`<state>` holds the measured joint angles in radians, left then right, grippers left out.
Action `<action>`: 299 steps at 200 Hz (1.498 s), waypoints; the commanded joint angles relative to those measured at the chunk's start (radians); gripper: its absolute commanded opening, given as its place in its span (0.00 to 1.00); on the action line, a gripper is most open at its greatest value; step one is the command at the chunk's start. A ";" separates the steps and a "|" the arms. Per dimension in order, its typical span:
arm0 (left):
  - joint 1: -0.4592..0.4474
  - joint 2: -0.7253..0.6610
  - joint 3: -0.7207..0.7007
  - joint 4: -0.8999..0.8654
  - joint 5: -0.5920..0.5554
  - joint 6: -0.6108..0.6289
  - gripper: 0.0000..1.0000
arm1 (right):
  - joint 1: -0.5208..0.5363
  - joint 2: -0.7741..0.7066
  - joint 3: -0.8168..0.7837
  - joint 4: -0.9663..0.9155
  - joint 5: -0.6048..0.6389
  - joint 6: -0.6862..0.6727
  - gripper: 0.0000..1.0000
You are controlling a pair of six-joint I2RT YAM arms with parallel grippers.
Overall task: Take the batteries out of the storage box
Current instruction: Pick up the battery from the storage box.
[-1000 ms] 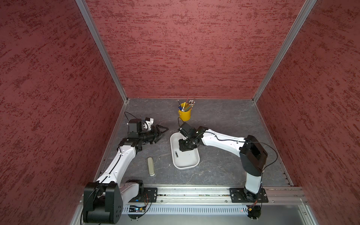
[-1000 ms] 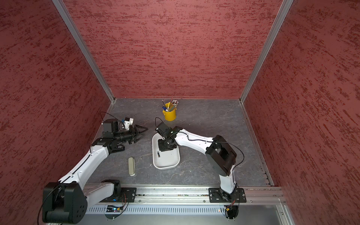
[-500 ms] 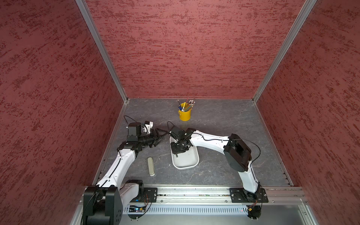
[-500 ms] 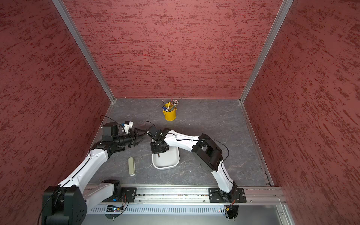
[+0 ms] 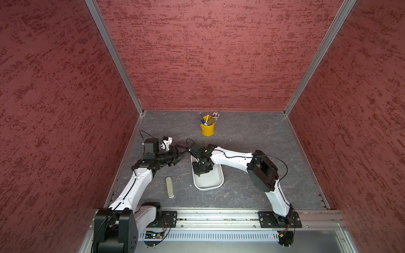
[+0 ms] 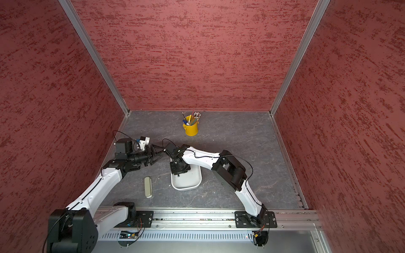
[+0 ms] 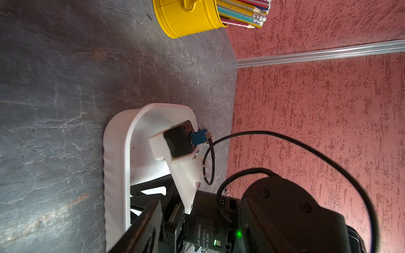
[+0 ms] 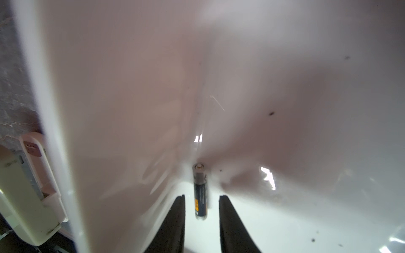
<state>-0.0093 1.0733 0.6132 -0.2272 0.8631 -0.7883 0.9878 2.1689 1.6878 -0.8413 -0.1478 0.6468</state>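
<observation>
The storage box (image 5: pixel 209 183) is a white shallow tray on the grey floor, seen in both top views (image 6: pixel 188 181). My right gripper (image 5: pixel 199 173) points down into its far left part. In the right wrist view one of the batteries (image 8: pixel 199 192), black with a gold mark, lies on the box floor between the black fingers (image 8: pixel 178 221). The right gripper (image 8: pixel 201 197) is open, with a gap on each side of the battery. My left gripper (image 5: pixel 178 154) hangs open just off the box's far left corner, holding nothing. Other batteries are out of view.
A yellow pencil cup (image 5: pixel 207 128) stands at the back middle. A slim beige case (image 5: pixel 169 187) lies left of the box. Red walls close in three sides. The metal base rail (image 5: pixel 219 215) runs along the front.
My right arm has swung left and lowered its gripper from the box's middle to its far left part, over the battery. The left gripper has hardly moved.
</observation>
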 commanded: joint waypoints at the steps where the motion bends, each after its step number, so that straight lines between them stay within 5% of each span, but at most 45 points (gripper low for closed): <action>1: 0.005 -0.014 -0.023 0.031 0.008 0.000 0.61 | 0.009 0.026 0.020 -0.048 0.041 -0.005 0.29; 149: 0.004 -0.024 -0.046 0.073 0.005 -0.020 0.61 | 0.009 0.071 0.070 -0.120 0.062 -0.007 0.15; 217: -0.004 -0.008 -0.033 0.074 0.001 -0.017 0.61 | -0.006 -0.063 -0.003 -0.033 0.064 -0.001 0.13; 299: -0.073 -0.021 0.012 -0.004 -0.098 0.023 0.61 | -0.084 -0.209 0.025 -0.155 0.157 -0.060 0.13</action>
<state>-0.0662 1.0618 0.5903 -0.2134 0.7979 -0.7895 0.9371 2.0354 1.7134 -0.9424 -0.0605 0.6170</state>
